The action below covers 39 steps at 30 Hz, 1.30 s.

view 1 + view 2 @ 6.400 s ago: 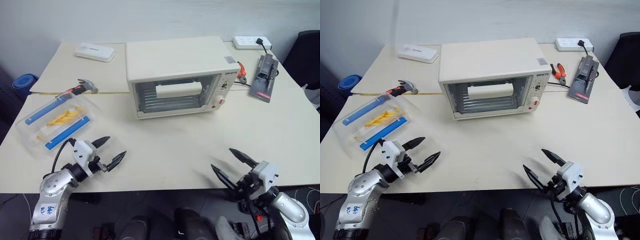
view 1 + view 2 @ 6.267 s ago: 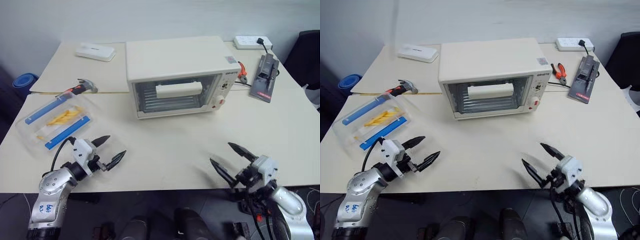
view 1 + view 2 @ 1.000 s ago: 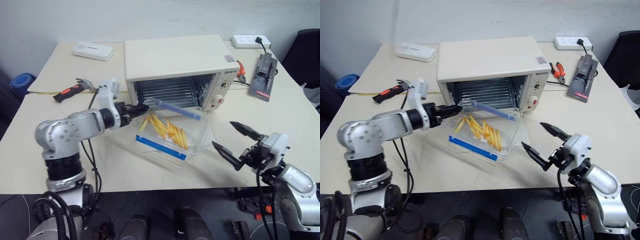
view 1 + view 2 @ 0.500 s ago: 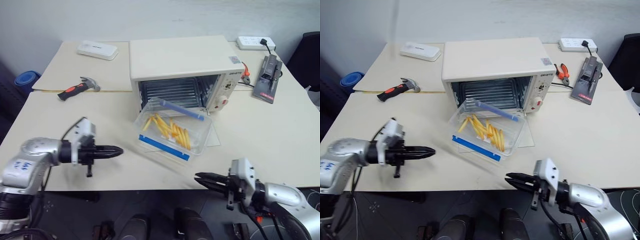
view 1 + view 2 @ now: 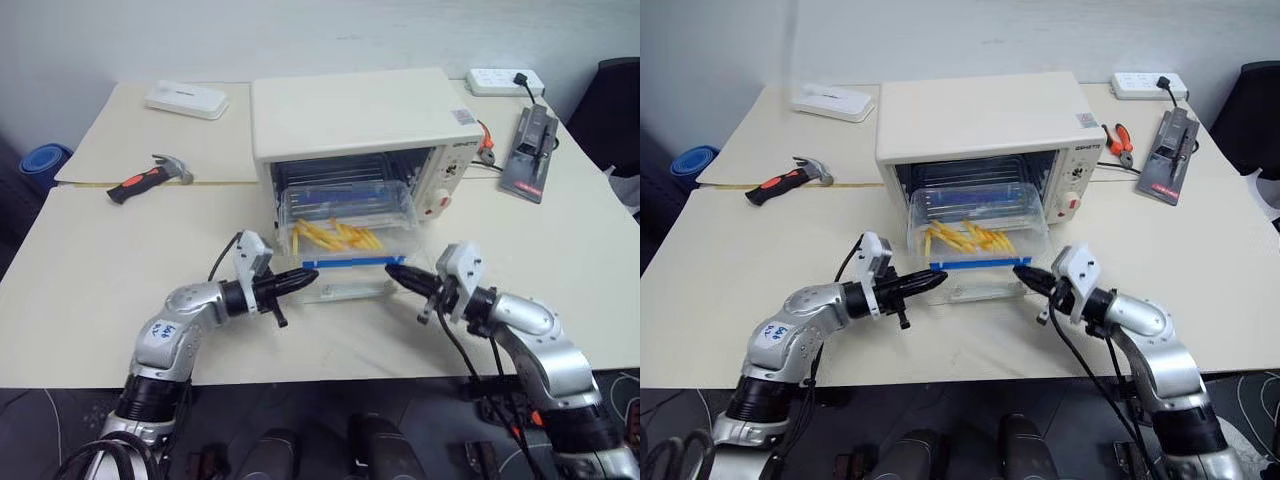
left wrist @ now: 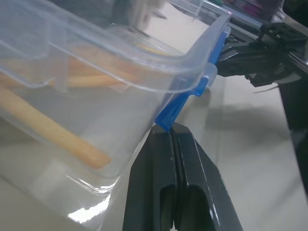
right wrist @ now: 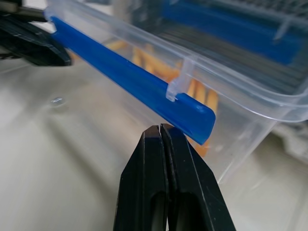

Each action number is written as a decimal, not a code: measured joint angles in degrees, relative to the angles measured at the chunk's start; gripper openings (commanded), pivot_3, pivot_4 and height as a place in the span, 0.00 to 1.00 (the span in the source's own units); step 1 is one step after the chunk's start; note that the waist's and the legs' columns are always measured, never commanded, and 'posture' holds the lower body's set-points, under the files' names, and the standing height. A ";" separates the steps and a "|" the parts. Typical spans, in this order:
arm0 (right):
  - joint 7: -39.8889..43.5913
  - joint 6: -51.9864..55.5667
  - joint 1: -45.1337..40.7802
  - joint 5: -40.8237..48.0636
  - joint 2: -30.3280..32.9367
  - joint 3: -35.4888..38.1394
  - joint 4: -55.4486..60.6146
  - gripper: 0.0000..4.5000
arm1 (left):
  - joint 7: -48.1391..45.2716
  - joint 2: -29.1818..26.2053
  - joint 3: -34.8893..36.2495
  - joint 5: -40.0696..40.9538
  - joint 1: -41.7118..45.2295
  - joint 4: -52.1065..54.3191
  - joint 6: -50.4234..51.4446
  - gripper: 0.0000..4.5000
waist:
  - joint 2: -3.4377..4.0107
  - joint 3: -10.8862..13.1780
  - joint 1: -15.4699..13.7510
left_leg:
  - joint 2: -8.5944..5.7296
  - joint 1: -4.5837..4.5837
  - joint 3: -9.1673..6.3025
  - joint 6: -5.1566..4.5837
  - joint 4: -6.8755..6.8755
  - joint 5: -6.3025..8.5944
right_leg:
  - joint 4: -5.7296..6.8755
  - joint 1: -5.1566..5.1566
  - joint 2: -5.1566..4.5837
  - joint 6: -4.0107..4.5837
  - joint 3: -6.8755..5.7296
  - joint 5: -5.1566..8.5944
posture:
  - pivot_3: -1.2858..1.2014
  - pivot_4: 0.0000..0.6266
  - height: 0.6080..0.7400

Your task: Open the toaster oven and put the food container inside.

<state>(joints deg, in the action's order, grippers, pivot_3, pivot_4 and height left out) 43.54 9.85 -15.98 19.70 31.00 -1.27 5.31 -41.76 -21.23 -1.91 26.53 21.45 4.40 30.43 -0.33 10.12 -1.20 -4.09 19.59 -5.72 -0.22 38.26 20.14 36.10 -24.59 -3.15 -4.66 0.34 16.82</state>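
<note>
The cream toaster oven stands mid-table with its glass door folded down flat. The clear food container, fries inside, lies square to the oven mouth. Its far half is within the opening and its near half rests on the door, with one blue strip along its near edge. My left gripper is shut with nothing between its fingers, its tip against the strip's left end. My right gripper is shut too, its tip at the strip's right end.
A hammer and a flat white device lie at the back left. A power strip, pliers and a grey-black tool sit to the oven's right. Bare table spreads on both sides of the arms.
Both shut grippers have swung inward from the table's front edge to the container's near corners. The container, earlier skewed on the door, now sits straight and deeper in the oven mouth.
</note>
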 measured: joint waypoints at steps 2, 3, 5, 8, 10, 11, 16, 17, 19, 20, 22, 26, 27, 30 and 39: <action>-0.75 -1.87 -3.33 -1.80 -1.69 -0.32 -4.06 0.01 | 2.38 1.61 1.12 -0.82 1.13 -2.16 -1.64 0.00 | 0.00 0.00 0.00 | 0.01 -0.01 0.00 0.06 0.00 -0.03 | 0.07 -0.03 0.03 0.00 0.00 0.00 | 0.52 0.24 1.00; -1.33 -3.04 -5.21 -2.97 -2.94 -0.61 -6.62 0.01 | 3.90 2.73 1.84 -1.50 2.02 -3.91 -3.03 0.00 | 0.00 0.00 0.01 | 0.01 -0.04 -0.01 0.07 0.01 -0.04 | 0.13 -0.02 0.03 0.00 0.00 0.00 | 0.52 0.24 1.00; -2.79 -4.91 -8.68 -5.01 -5.40 -0.92 -11.11 0.01 | 6.74 4.57 2.92 -2.73 4.24 -7.27 -5.39 0.00 | 0.00 0.00 0.01 | -0.01 0.00 0.00 0.08 0.03 -0.05 | 0.16 -0.07 0.03 0.01 0.00 0.00 | 0.52 0.24 1.00; -4.69 -6.89 -13.10 -7.06 -8.19 -0.98 -16.50 0.01 | 9.28 5.88 3.97 -4.36 6.69 -10.95 -8.94 0.00 | 0.00 0.00 0.02 | -0.03 0.07 0.00 0.08 0.02 -0.05 | 0.28 -0.22 0.00 0.01 0.00 0.00 | 0.52 0.24 1.00; -5.13 -7.75 -15.01 -7.95 -8.89 -0.96 -19.14 0.01 | 8.96 5.92 4.22 -4.49 7.34 -12.10 -10.59 0.00 | 0.00 -0.01 0.05 | -0.09 0.30 0.01 0.07 0.08 -0.05 | 0.36 -0.50 -0.05 0.01 0.00 0.00 | 0.52 0.24 1.00; -4.93 -7.93 -15.43 -8.11 -8.88 -0.89 -19.70 0.01 | 8.01 5.52 4.17 -4.48 7.35 -12.09 -11.20 0.00 | 0.01 -0.02 0.10 | -0.11 0.62 0.00 0.06 0.25 -0.05 | 0.48 -0.83 -0.08 0.02 -0.01 -0.01 | 0.52 0.24 1.00; 3.73 -3.92 -10.45 -0.89 -3.31 1.95 -12.88 0.00 | -2.62 -3.38 6.57 0.54 1.49 -6.20 -10.27 0.26 | 0.01 -0.02 0.77 | -0.10 0.87 -0.04 -0.02 0.48 0.02 | 0.65 -1.00 -0.11 0.02 -0.04 -0.01 | 0.52 0.24 1.00; 6.01 -3.11 -8.80 0.81 -0.85 3.31 -11.47 0.00 | -5.14 -6.03 8.16 1.72 -0.62 -4.55 -10.01 0.33 | 0.02 -0.02 0.84 | -0.11 0.87 -0.04 -0.04 0.51 0.04 | 0.59 -0.97 -0.12 0.03 -0.03 -0.01 | 0.52 0.24 1.00; 12.07 -2.57 -4.37 3.66 5.23 7.17 -10.24 0.00 | -12.88 -14.06 12.63 3.76 -7.06 -1.63 -10.84 0.46 | 0.02 -0.01 0.97 | -0.11 0.81 -0.03 -0.08 0.59 0.06 | 0.48 -0.82 -0.13 0.03 -0.02 -0.01 | 0.52 0.24 1.00; 12.97 -2.64 -3.60 3.79 6.32 7.95 -10.53 0.00 | -14.19 -15.30 13.63 4.01 -8.00 -1.52 -11.14 0.52 | 0.03 -0.01 1.01 | -0.11 0.81 -0.02 -0.09 0.62 0.07 | 0.46 -0.78 -0.14 0.03 -0.01 0.00 | 0.52 0.24 1.00; 16.23 -4.77 -2.83 3.63 8.80 8.89 -13.90 0.00 | -19.97 -19.32 16.78 5.94 -11.52 -1.07 -12.34 0.64 | 0.03 -0.01 1.20 | -0.09 0.75 0.01 -0.10 0.66 0.06 | 0.45 -0.70 -0.14 0.03 -0.02 0.00 | 0.52 0.24 1.00; 21.35 -13.22 -3.60 -0.73 11.29 8.24 -26.35 0.00 | -31.41 -26.41 20.82 11.03 -16.15 0.00 -11.33 0.93 | 0.10 0.02 1.29 | -0.07 0.62 0.01 -0.10 0.59 0.07 | 0.47 -0.59 -0.14 0.06 -0.02 0.01 | 0.52 0.24 1.00; 22.48 -15.40 -4.32 -1.70 11.09 7.64 -29.52 0.00 | -32.88 -27.49 21.41 12.41 -16.79 0.58 -10.06 0.99 | 0.09 0.03 1.31 | -0.07 0.63 0.01 -0.11 0.59 0.07 | 0.46 -0.60 -0.14 0.06 -0.03 0.01 | 0.52 0.24 1.00; 25.80 -21.23 -8.34 -3.09 7.74 6.19 -38.71 0.00 | -35.25 -29.14 21.80 15.79 -17.29 3.60 -6.33 1.00 | 0.13 0.04 1.41 | -0.07 0.63 0.01 -0.12 0.59 0.08 | 0.47 -0.61 -0.15 0.06 -0.03 0.01 | 0.52 0.24 1.00; 29.17 -21.14 -12.10 3.24 -1.58 7.26 -37.04 0.00 | -24.93 -21.58 23.15 16.81 -14.95 6.01 -6.11 1.00 | 0.18 0.07 1.47 | -0.07 0.74 0.01 -0.07 0.64 0.10 | 0.69 -0.84 -0.13 0.06 -0.02 0.01 | 0.52 0.24 1.00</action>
<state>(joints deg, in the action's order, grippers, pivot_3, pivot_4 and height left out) 72.72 -11.29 -28.08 22.95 29.42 5.99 -31.73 -66.69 -42.81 21.25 43.34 6.49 10.42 24.32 -0.15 10.19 0.27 -4.16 20.33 -5.70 -0.29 38.89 20.24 36.80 -25.43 -3.28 -4.60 0.32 16.83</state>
